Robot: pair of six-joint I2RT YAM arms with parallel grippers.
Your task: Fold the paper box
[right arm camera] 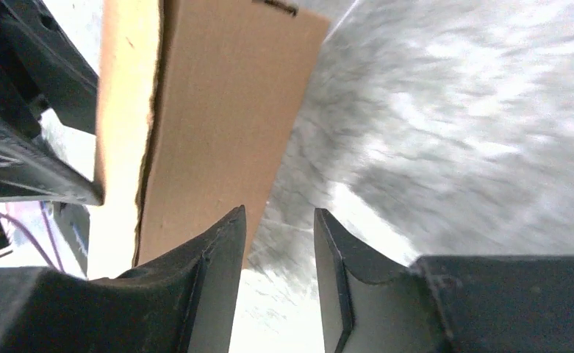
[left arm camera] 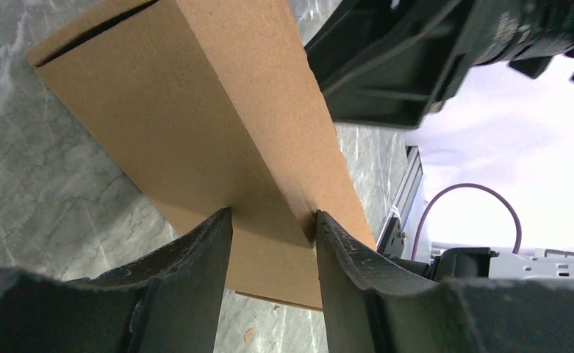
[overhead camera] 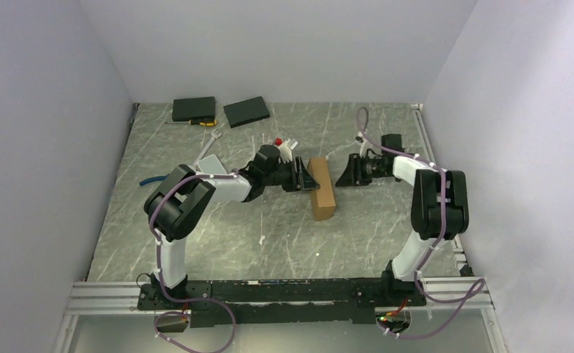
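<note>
Showing only wrist-side: left claw (left arm camera: 273,219) touches the paper box (left arm camera: 195,110).

The veined desk (overhead camera: 269,239) bore the paper box (overhead camera: 322,193) near its middle. One black slab (overhead camera: 194,109) lay beside another slab (overhead camera: 246,111) at its far edge

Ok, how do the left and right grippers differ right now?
The left gripper has its jaws part open against the paper box; the right gripper has open jaws with nothing between them, the box off to one side. The left sits at the box's left, the right at its right. Both are black and point toward the box.
</note>
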